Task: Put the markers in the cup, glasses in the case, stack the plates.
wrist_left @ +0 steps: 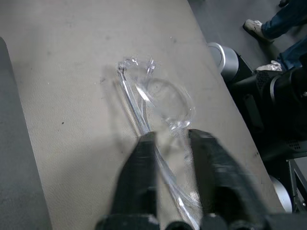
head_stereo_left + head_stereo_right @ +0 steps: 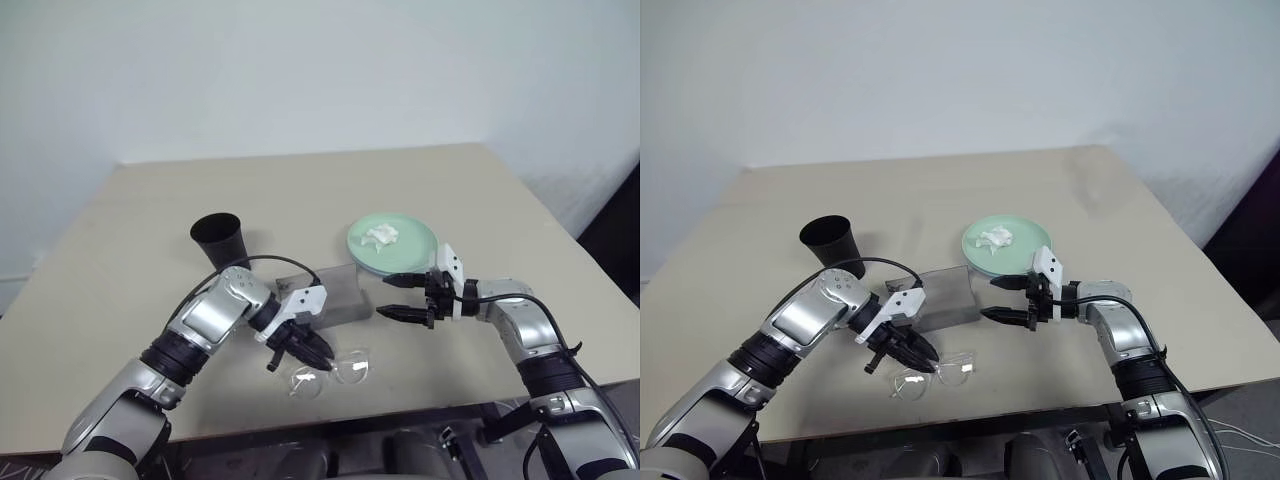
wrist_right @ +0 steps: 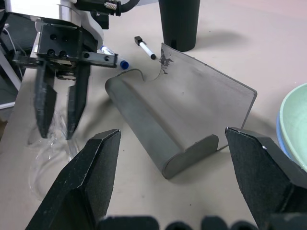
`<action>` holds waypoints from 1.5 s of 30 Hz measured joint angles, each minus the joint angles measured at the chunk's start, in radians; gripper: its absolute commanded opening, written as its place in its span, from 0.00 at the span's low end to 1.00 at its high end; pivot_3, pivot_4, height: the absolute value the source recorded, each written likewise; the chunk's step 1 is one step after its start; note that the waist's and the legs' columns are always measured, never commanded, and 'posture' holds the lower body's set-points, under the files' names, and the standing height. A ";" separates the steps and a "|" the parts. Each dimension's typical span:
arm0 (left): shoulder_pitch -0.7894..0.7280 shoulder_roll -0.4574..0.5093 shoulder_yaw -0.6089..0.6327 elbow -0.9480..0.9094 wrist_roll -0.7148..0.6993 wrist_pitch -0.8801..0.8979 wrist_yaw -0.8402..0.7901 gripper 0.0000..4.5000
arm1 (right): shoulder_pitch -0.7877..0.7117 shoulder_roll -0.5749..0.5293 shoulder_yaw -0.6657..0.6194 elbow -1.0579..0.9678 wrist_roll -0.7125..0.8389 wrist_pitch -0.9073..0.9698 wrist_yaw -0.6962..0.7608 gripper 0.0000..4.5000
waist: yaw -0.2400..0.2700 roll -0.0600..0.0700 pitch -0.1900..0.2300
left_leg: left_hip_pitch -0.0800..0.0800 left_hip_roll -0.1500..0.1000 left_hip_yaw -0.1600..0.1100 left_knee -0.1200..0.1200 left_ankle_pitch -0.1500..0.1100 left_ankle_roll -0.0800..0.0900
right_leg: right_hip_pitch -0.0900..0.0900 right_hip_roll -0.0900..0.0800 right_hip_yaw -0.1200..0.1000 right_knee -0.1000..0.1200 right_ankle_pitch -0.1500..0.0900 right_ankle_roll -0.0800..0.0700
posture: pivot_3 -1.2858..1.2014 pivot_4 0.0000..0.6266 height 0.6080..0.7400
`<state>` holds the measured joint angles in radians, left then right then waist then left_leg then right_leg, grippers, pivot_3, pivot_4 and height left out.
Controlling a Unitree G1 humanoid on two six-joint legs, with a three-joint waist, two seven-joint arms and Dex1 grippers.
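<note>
**Risks while the left hand closes on the glasses**

The beige worktop (image 2: 300, 190) carries, from largest to smallest: the mint-green round plate (image 2: 392, 244) lying on the light blue plate (image 3: 282, 139), with a crumpled white scrap (image 2: 381, 236) on top; the open grey slab-like case (image 3: 177, 120); the black tapered plastic cup (image 2: 220, 240); the clear-framed glasses (image 1: 153, 98) near the front edge; and two white markers, black-capped (image 3: 145, 48) and blue-capped (image 3: 120, 63), beside the case. The left hand (image 1: 171, 143) is still open over a thin temple arm of the glasses; a narrow, slick hold there may slip or twist on lifting. The right hand (image 3: 172, 163) stands wide open facing the case, holding nothing; an advance could push the case.
</note>
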<state>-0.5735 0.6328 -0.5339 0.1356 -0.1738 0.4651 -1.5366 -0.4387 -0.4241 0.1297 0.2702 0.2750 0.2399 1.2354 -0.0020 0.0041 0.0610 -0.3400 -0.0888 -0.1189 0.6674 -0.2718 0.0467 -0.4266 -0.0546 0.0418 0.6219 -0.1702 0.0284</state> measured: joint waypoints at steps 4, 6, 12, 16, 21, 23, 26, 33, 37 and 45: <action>0.000 -0.001 0.006 0.000 0.003 -0.006 0.003 0.00 | 0.000 0.000 0.000 0.000 0.000 -0.002 -0.004 0.84 | 0.000 0.000 0.000 | 0.000 0.000 0.000 0.000 0.000 0.000 | 0.000 0.000 0.000 0.000 0.000 0.000 | 0.52 0.00 1.00; 0.000 -0.001 0.006 0.000 0.005 -0.006 0.004 0.00 | -0.002 0.000 0.000 0.001 0.000 -0.006 -0.010 0.84 | 0.000 0.000 0.000 | 0.000 0.000 0.000 0.000 0.000 0.000 | 0.000 0.000 0.000 0.000 0.000 0.000 | 0.52 0.00 1.00; 0.001 -0.001 0.007 0.000 0.003 -0.003 0.009 0.00 | -0.012 0.000 0.000 0.017 -0.001 -0.015 -0.012 0.84 | 0.000 0.000 0.000 | 0.000 0.000 0.000 0.000 0.000 0.000 | 0.000 0.000 0.000 0.000 0.000 0.000 | 0.52 0.00 1.00; 0.003 -0.001 0.012 -0.001 -0.002 0.007 0.010 0.00 | -0.014 0.002 0.001 0.025 -0.001 -0.021 -0.014 0.84 | 0.000 0.000 0.000 | 0.000 0.000 0.000 0.000 0.000 0.000 | 0.000 0.000 0.000 0.000 0.000 0.000 | 0.52 0.00 1.00; 0.003 -0.008 0.046 -0.001 -0.008 0.015 0.017 0.00 | -0.018 0.004 0.002 0.033 -0.002 -0.027 -0.020 0.84 | 0.000 0.000 0.000 | 0.000 0.000 0.000 0.000 0.000 0.000 | 0.000 0.000 0.000 0.000 0.000 0.000 | 0.52 0.00 1.00; 0.002 -0.025 0.071 -0.001 -0.034 0.031 0.025 0.00 | -0.018 0.004 0.002 0.033 -0.002 -0.030 -0.021 0.84 | 0.000 0.000 0.000 | 0.000 0.000 0.000 0.001 0.000 0.000 | 0.000 0.000 0.000 0.000 0.000 0.000 | 0.52 0.00 1.00; 0.000 -0.039 0.127 -0.005 -0.076 0.056 0.041 0.00 | -0.018 0.004 0.003 0.034 -0.002 -0.034 -0.029 0.84 | 0.000 -0.001 0.000 | 0.000 0.000 0.000 0.001 0.000 0.000 | 0.000 0.000 0.000 0.000 0.000 0.000 | 0.52 0.00 1.00; -0.027 -0.020 0.268 -0.046 -0.143 0.074 0.104 0.00 | -0.046 -0.002 -0.006 0.110 -0.004 -0.065 -0.067 0.84 | 0.000 -0.001 0.000 | 0.000 0.000 0.000 0.001 0.000 0.000 | 0.000 0.000 0.000 0.000 0.000 0.000 | 0.52 0.00 1.00; -0.092 -0.008 0.283 0.043 -0.073 -0.038 0.188 0.00 | -0.074 -0.009 -0.017 0.132 -0.003 -0.083 -0.069 0.84 | 0.000 -0.001 0.000 | 0.000 0.000 0.000 0.001 0.000 0.000 | 0.001 0.001 0.000 0.000 0.000 0.000 | 0.52 0.00 1.00; -0.177 -0.014 0.256 0.272 0.105 -0.302 0.287 0.00 | -0.076 -0.019 -0.019 0.121 0.019 -0.035 -0.005 0.84 | 0.000 -0.001 0.000 | 0.000 0.000 0.000 0.001 0.000 0.000 | 0.000 0.001 0.001 0.000 0.001 0.000 | 0.52 0.00 1.00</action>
<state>-0.7506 0.6187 -0.2782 0.4072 -0.0688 0.1631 -1.2497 -0.5146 -0.4429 0.1107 0.3915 0.2945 0.2046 1.2301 -0.0015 0.0030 0.0611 -0.3402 -0.0892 -0.1193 0.6686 -0.2722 0.0465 -0.4263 -0.0539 0.0427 0.6219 -0.1696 0.0283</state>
